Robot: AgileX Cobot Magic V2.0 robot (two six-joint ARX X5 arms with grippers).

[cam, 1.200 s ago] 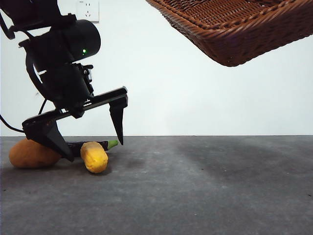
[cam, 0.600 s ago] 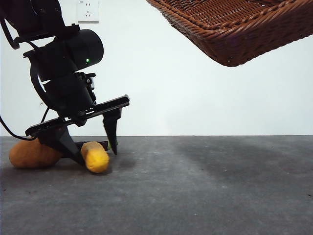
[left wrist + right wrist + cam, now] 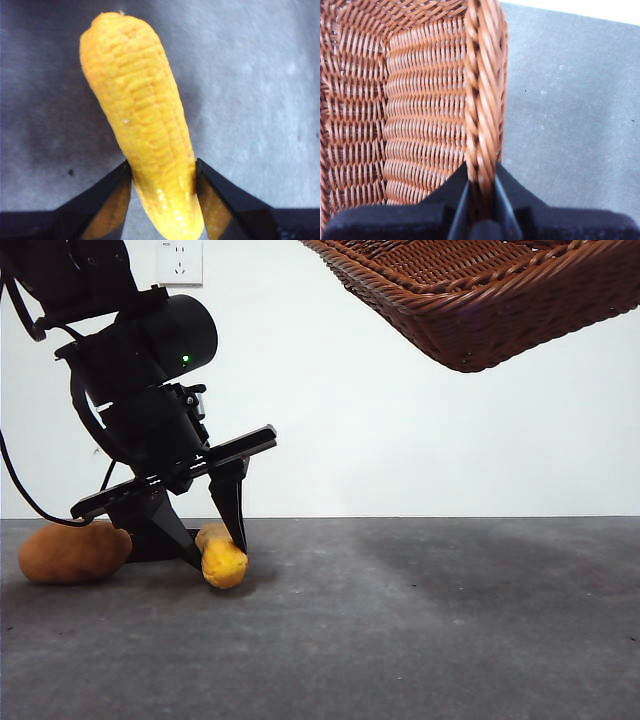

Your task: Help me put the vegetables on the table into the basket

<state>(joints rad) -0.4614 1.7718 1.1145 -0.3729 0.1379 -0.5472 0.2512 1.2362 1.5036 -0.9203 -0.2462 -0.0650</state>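
My left gripper (image 3: 214,548) is shut on the small yellow lumpy vegetable (image 3: 224,562), low at the table (image 3: 420,620) on the left. The left wrist view shows the jaws (image 3: 162,164) pinching its narrower end, and the yellow vegetable (image 3: 140,100) points away over the table. The large brown-orange potato (image 3: 72,552) lies on the table to its left. The eggplant is hidden behind the gripper. My right gripper (image 3: 481,170) is shut on the braided rim of the woven basket (image 3: 482,75). The basket (image 3: 480,300) hangs tilted in the air at the upper right.
A white wall with a socket (image 3: 179,260) stands behind the table. The left arm's dark body (image 3: 140,370) fills the upper left. Grey table surface (image 3: 570,100) stretches under the raised basket.
My left gripper has lowered and closed on the yellow vegetable, and both have shifted to the right. The eggplant has dropped out of sight. The basket has barely moved.
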